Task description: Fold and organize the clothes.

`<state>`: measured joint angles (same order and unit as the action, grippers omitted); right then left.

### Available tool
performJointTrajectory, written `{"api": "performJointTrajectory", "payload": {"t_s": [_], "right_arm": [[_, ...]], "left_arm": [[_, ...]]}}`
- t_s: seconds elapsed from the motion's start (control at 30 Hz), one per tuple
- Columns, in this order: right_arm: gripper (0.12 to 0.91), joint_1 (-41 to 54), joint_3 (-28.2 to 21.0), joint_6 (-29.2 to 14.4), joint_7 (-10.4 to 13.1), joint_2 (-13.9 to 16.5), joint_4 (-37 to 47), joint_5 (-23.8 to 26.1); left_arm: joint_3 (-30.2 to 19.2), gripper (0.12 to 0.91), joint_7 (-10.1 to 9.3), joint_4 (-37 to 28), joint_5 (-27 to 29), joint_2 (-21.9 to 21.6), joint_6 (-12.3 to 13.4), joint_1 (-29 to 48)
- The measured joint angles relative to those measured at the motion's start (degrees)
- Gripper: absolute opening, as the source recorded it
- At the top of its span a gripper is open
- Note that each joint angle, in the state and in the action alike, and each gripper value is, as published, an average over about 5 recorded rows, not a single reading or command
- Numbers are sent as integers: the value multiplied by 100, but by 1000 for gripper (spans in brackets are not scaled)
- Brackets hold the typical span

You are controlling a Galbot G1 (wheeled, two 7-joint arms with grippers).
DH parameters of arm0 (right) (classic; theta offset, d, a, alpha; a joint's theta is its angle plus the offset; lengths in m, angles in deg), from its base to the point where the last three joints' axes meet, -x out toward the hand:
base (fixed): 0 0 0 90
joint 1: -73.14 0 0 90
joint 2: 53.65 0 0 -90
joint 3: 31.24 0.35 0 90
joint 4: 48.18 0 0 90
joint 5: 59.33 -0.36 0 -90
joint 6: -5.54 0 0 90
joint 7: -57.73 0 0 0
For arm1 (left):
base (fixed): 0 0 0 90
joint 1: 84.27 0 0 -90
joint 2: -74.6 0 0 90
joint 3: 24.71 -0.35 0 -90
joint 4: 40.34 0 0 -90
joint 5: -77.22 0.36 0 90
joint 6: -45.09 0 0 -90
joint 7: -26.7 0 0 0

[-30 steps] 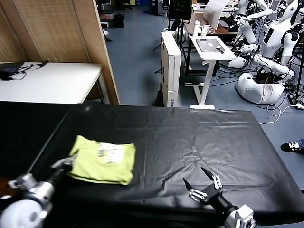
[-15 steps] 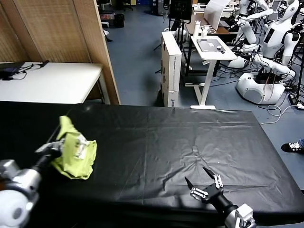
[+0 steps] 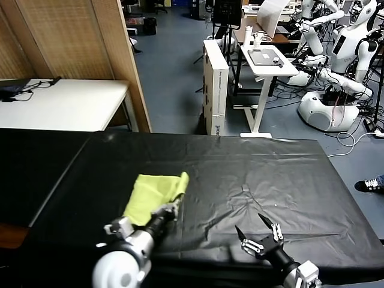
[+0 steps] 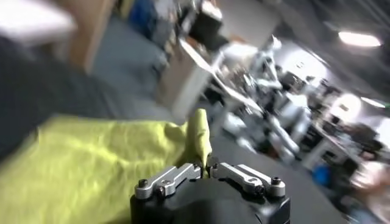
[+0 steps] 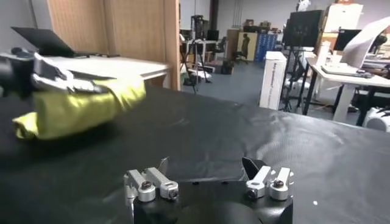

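We see the left claw low over the near-left part of the black counter, its fingers pinched on a fold of the lime T-shirt, which is spread out fairly flat, the held corner lifted off the counter. The right claw hovers at the near-right edge, well apart from the shirt, fingers spread wide and holding nothing.

Left gripper overlaps the near edge of the T-shirt; grip there indistinguishable. Left wrist view motion-blurred, background robots smeared. Table cut off at bottom edge of head view. Right arm mostly out of frame.
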<state>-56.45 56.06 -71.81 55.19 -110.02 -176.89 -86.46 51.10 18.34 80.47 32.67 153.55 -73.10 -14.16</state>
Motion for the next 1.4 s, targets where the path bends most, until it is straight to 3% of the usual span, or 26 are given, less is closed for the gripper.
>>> {"api": "performJointTrajectory", "payload": {"t_s": [0.2, 0.3, 0.47, 0.67, 0.87, 1.17, 1.27, 1.4], "right_arm": [[907, 331, -175, 606, 446, 121, -139, -1121], [907, 632, -362, 812, 769, 90, -85, -1625], [907, 1167, -777, 907, 1168, -76, 228, -1952], [907, 1752, -1321, 1019, 1480, -451, 749, -1842], [907, 2198, -1824, 1112, 1552, -715, 1079, -1641], [895, 2516, -2267, 1115, 1543, -840, 1314, -1589], [801, 2533, -2337, 1114, 1516, -850, 1328, -1590], [552, 2523, -2373, 1119, 1486, -845, 1325, -1601]], "left_arm": [[153, 766, 107, 285, 127, -227, 100, -75], [331, 879, 105, 436, 176, -339, 186, -49], [663, 906, 82, 625, 125, -523, 205, -148], [965, 907, 82, 752, 163, -561, 203, -367], [1076, 907, 91, 800, 324, -491, 211, -532], [1073, 907, 103, 739, 513, -319, 215, -610], [1074, 907, 102, 707, 563, -298, 180, -612], [1077, 907, 100, 677, 591, -273, 144, -614]]}}
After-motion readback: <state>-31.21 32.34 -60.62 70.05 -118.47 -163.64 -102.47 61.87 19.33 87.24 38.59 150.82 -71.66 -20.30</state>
